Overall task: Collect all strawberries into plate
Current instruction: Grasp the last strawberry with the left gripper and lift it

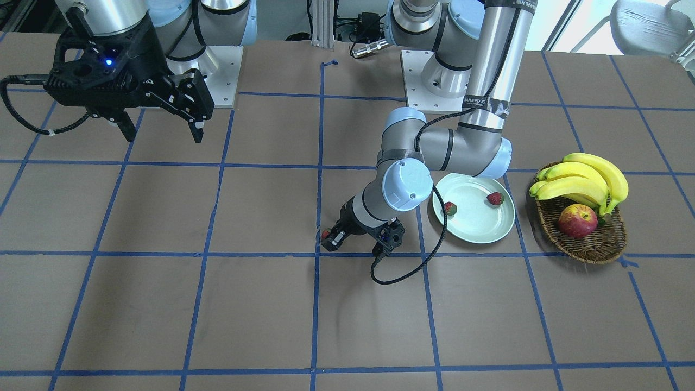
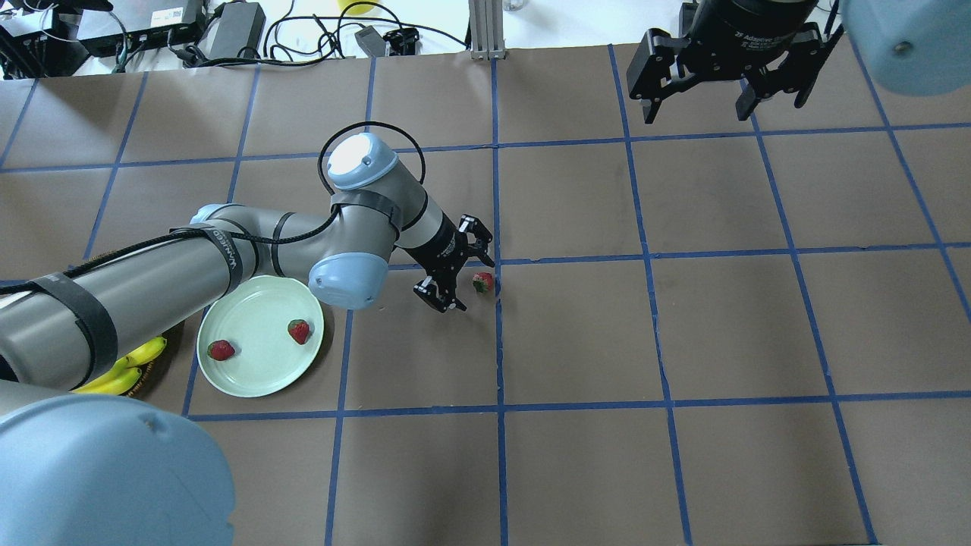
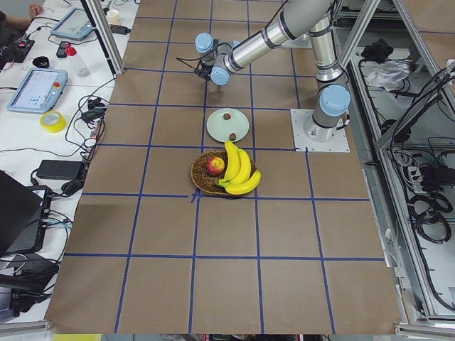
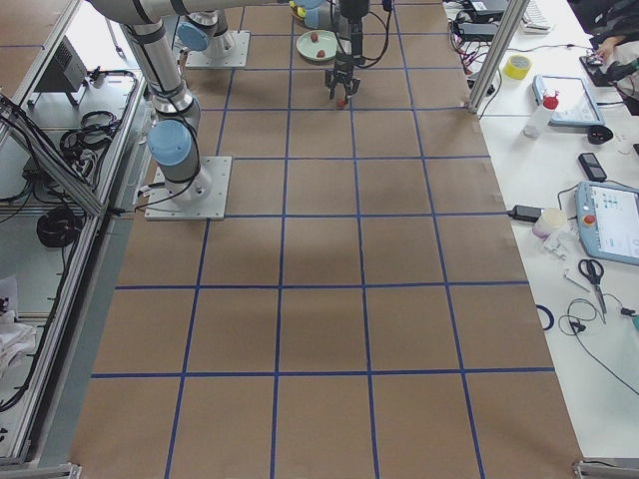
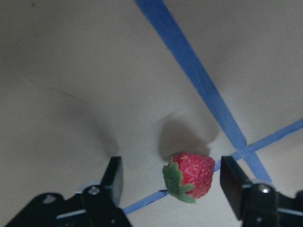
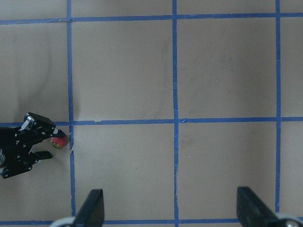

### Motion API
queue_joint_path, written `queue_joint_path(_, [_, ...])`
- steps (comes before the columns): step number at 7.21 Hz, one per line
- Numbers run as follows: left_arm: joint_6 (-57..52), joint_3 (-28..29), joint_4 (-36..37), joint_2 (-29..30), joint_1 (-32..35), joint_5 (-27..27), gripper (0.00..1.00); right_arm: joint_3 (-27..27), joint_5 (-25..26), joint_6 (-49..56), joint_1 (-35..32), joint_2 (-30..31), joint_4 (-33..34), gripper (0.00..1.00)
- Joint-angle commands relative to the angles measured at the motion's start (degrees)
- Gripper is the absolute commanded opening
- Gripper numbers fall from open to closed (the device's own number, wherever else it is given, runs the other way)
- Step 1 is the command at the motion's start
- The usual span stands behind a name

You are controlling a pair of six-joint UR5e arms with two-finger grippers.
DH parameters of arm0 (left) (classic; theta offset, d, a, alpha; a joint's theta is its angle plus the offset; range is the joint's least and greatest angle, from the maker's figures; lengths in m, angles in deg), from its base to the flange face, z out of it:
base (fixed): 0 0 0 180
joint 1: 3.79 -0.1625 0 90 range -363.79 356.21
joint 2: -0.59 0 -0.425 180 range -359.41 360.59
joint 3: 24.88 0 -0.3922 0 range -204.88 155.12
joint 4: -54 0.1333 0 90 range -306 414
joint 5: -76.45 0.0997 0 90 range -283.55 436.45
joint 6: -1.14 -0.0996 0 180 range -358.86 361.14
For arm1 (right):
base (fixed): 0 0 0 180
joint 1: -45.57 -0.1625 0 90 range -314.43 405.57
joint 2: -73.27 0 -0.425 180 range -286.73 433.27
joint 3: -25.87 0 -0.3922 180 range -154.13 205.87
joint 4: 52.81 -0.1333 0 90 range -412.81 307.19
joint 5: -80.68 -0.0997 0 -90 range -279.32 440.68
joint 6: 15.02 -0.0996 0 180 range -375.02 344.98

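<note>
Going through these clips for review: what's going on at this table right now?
The left gripper is low over the brown paper-covered table, open, fingers either side of a small red strawberry, not yet closed on it. Two more strawberries lie in the round pale mint-green plate. The right gripper hangs open and empty. A brown wicker basket of yellow bananas and a red-yellow apple sits beside the plate.

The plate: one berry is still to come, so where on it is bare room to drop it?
The plate is bare through its middle, between the strawberry nearer the bananas and the strawberry nearer the left arm's elbow, and across its half away from the robot. It is crowded only at the rim beside that elbow.
</note>
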Motion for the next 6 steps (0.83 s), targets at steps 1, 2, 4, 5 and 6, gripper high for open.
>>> queue_joint_path(1, [-3.0,0.4,0.3,-0.1,0.0,0.1,0.00,0.0,0.0,0.1,0.0,0.0,0.0,1.00])
queue_joint_path(2, [-5.4,0.4,0.0,-1.1,0.0,0.9,0.00,0.0,0.0,0.1,0.0,0.0,0.1,1.00])
queue_joint_path(4, [-10.1,1.6,-0.9,-3.8,0.0,6.8,0.00,0.0,0.0,0.0,0.0,0.0,0.0,1.00])
queue_joint_path(5, [-21.8,2.0,-1.7,-5.2,-0.2,11.5,0.00,0.0,0.0,0.0,0.0,0.0,0.1,1.00])
queue_joint_path(6, [-30.4,2.3,-6.5,-7.1,-0.7,15.1,0.00,0.0,0.0,0.1,0.0,0.0,0.1,1.00])
